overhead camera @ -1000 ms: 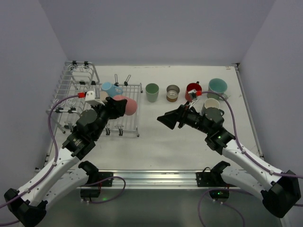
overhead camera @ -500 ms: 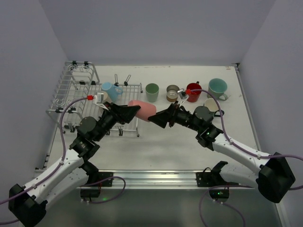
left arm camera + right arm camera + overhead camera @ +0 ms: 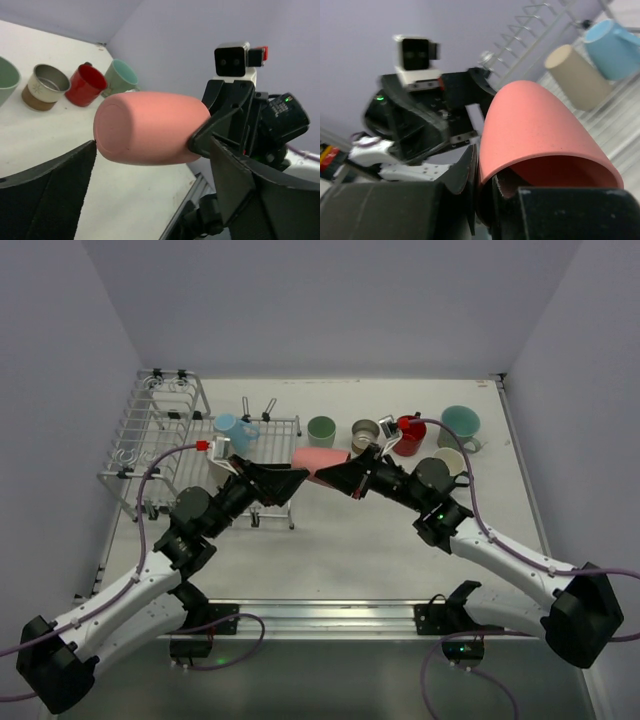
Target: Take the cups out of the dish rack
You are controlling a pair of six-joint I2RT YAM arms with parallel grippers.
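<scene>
Okay, your right gripper [image 3: 338, 476] is clamped on the rim of the pink cup [image 3: 320, 460], one finger inside and one outside, holding it on its side in the air above the table [image 3: 330, 540], just right of the dish rack [image 3: 150, 440]. Your left gripper [image 3: 295, 480] is spread wide either side of that cup's closed base. The light blue cup [image 3: 232, 428] and beige cup [image 3: 575, 75] lie on the rack, while the green cup [image 3: 321, 430], red cup [image 3: 408, 428] and teal cup [image 3: 460, 423] stand along the back of the table
</scene>
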